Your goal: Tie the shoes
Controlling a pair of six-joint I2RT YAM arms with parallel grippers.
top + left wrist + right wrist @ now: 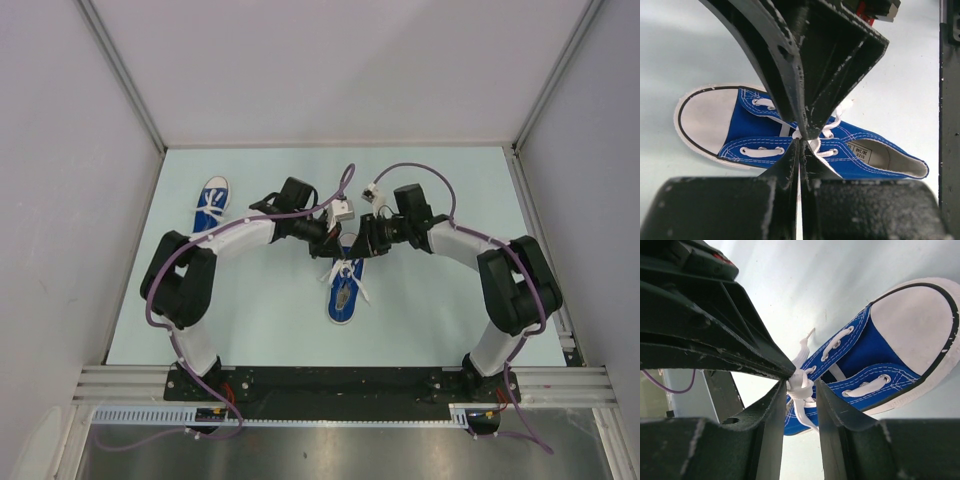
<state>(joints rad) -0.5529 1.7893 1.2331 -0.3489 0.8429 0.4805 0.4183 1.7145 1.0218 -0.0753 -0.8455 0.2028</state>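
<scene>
1. A small blue canvas sneaker with a white rubber toe cap lies near the middle of the pale green table.
2. A second, matching sneaker lies well apart from the middle one, to its far left.
3. Both arms reach in over the middle sneaker's far end. The left gripper and the right gripper meet there just above its white laces.
4. The left fingers are pressed together, with their tips touching the bunched lace above the eyelets. Whether a strand is pinched between them, I cannot tell.
5. The right fingers stand apart with the lace bunch sitting between their tips, and a loose strand hangs down through the gap. Whether they squeeze it cannot be told.
6. Two lace ends splay out to either side of the middle sneaker.
</scene>
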